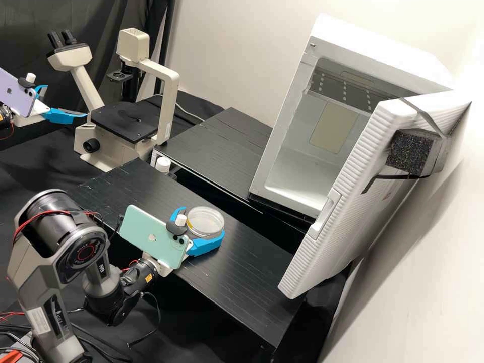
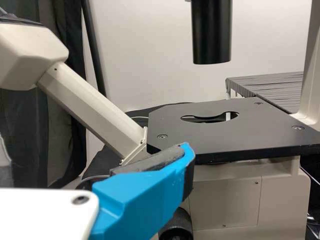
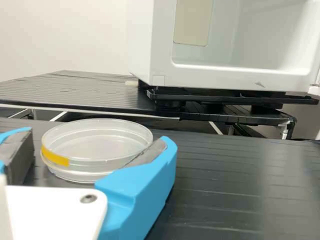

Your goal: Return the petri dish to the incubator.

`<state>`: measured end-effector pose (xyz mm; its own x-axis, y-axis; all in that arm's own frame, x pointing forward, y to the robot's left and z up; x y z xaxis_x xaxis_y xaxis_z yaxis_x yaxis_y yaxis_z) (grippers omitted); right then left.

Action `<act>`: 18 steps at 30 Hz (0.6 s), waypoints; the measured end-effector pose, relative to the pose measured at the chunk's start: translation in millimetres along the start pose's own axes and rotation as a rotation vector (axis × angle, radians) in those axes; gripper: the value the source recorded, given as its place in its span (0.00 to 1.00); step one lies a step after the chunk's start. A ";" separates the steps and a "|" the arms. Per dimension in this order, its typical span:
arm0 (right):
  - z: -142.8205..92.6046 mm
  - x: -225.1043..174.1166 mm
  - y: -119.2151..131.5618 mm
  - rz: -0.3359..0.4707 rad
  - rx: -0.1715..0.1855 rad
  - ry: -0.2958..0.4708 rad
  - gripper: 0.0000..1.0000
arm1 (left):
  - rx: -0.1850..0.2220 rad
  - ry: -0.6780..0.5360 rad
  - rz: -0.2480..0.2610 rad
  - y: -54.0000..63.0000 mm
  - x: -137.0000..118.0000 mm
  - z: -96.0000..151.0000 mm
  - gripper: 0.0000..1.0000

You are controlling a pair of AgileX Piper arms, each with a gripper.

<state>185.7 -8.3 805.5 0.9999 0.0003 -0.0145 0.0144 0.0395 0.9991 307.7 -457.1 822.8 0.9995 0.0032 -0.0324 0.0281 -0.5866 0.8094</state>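
High view, nearest us: the right arm (image 1: 55, 227) has its foot cut off at the bottom edge. We see it rise to a large joint, bend down to a lower one, then run low and outward to the right gripper (image 1: 202, 223) over the near table (image 1: 242, 282). The green phone (image 1: 151, 237) and its mount hide part of that gripper's body. Its two blue fingers stand around the petri dish (image 1: 205, 218), which sits on the table. In the right wrist view, we make out a gap between one finger and the dish; the other finger covers part of the rim, so we can't tell whether it touches. The first is partly cut off by the view's edge.

Farther off, the left arm is mostly out of the high view, past its left edge. The left gripper (image 1: 66, 101) lies level beside the microscope (image 1: 101, 146), behind the purple phone (image 1: 17, 93), its fingers spread with nothing between them. One blue finger (image 2: 140, 195) overlaps the microscope in the left wrist view.

Farther along, on the back table (image 1: 217, 146), the incubator (image 1: 373, 55) has its door (image 1: 343, 201) open; the door hides part of its inside.
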 end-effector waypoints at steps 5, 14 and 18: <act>0.4 0.2 -0.4 -0.002 0.001 -0.002 0.00 | 0.000 0.000 0.000 0.0 0.0 0.0 1.00; 0.9 0.7 -0.8 0.000 0.003 0.002 0.00 | 0.000 0.000 0.000 0.0 0.0 0.0 1.00; 0.9 0.7 -0.8 0.000 0.003 0.002 0.00 | 0.000 0.000 0.000 0.0 0.0 0.0 1.00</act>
<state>186.4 -9.2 804.7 0.9999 0.0018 -0.0142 0.0141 0.0365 0.9992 307.7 -457.1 822.8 0.9995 0.0032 -0.0324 0.0281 -0.5866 0.8094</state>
